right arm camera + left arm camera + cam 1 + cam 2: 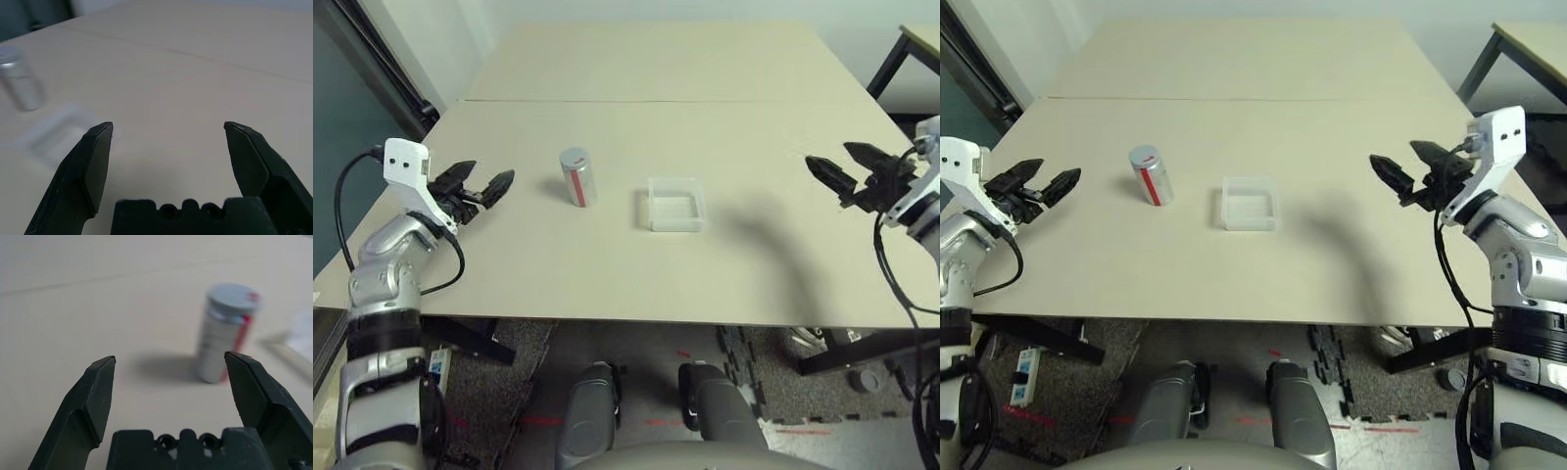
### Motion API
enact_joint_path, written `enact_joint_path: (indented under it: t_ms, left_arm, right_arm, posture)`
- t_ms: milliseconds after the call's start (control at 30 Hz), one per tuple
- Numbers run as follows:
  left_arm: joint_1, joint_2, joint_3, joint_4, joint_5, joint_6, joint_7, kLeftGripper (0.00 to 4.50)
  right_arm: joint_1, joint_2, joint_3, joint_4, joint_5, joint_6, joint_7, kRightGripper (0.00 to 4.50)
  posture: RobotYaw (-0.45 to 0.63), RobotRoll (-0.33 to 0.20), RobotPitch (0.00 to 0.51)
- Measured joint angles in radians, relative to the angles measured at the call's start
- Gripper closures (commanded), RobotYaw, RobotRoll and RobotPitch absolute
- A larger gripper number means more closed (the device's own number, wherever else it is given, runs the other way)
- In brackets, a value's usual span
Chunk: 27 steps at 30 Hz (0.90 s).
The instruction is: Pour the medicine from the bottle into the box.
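The silver-grey bottle point(578, 176) with a red stripe and a grey cap stands upright on the beige table point(607, 264), left of centre. To its right lies the clear shallow box point(675, 205), apart from the bottle. My left gripper point(485, 182) hovers open at the table's left side, a short way left of the bottle, nothing between its fingers. In the left wrist view the bottle point(227, 333) stands ahead of the open fingers point(100, 391). My right gripper point(842, 166) is open over the table's right side, well right of the box point(54, 132).
A seam point(636, 101) crosses the table behind the bottle and box. A second table's corner point(915, 39) stands at the far right. Cables hang from both wrists. The floor below the near edge holds dark mats point(764, 382).
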Motion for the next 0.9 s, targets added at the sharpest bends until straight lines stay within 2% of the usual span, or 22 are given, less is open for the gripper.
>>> enact_joint_path:
  t_ms: [100,267,600,900]
  left_arm:
    - [0.014,-0.049,-0.040,-0.088,-0.013,0.044,0.032,0.03]
    - [0.014,-0.100,-0.111,-0.092,0.015,0.035,0.054,0.03]
    - [-0.024,-0.136,-0.193,-0.007,0.117,-0.057,0.084,0.03]
    - [-0.055,-0.157,-0.196,0.077,0.183,-0.149,0.112,0.03]
  right_arm:
    - [0.000,0.025,0.017,-0.043,0.018,0.035,-0.002,0.00]
    - [-0.001,0.038,0.030,-0.064,0.019,0.058,-0.006,0.00]
    - [-0.007,0.069,0.042,-0.113,0.024,0.085,-0.027,0.00]
    - [-0.010,0.080,0.050,-0.123,0.024,0.088,-0.039,0.00]
  posture:
    - [0.00,0.000,0.147]
    - [-0.02,0.000,0.148]
    - [-0.05,0.000,0.139]
    - [-0.05,0.000,0.121]
